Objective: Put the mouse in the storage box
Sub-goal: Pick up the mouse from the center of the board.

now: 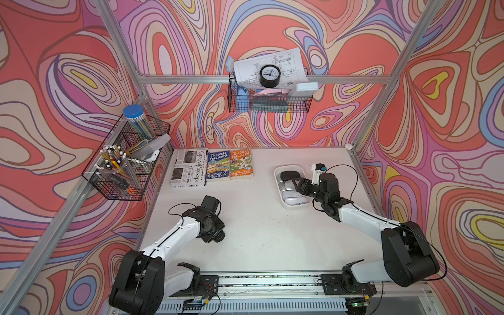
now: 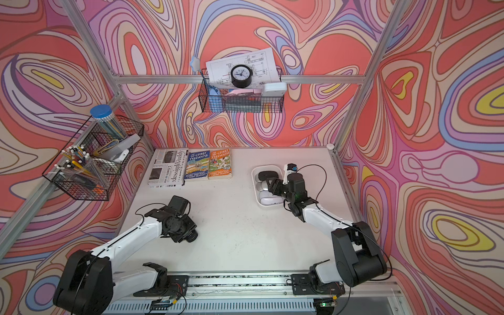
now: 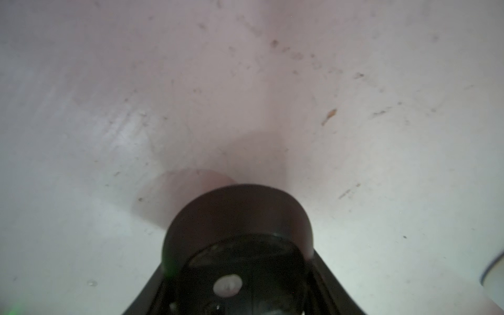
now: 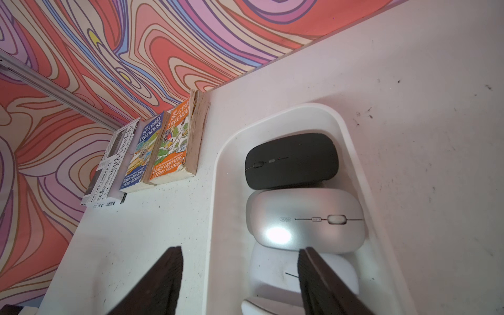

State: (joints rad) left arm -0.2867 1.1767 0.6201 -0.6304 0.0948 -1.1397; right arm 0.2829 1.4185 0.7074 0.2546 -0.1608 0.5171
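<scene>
Pick-up step, by the look of it. Four mice [image 4: 305,215] lie in the box [image 4: 321,109], none on the bench [image 1: 259,240]. Right claw [image 4: 240,249] hovers over them, spread, empty. Left claw [image 1: 216,236] points at the bench; I cannot tell its state. Next: close the right claw on a mouse.

Storage box [image 4: 313,110], white, oblong, round-cornered, is set flat; black mouse [image 4: 291,161], silver mouse [image 4: 305,221], white mouse [image 4: 272,272] are packed crosswise inside.
</scene>
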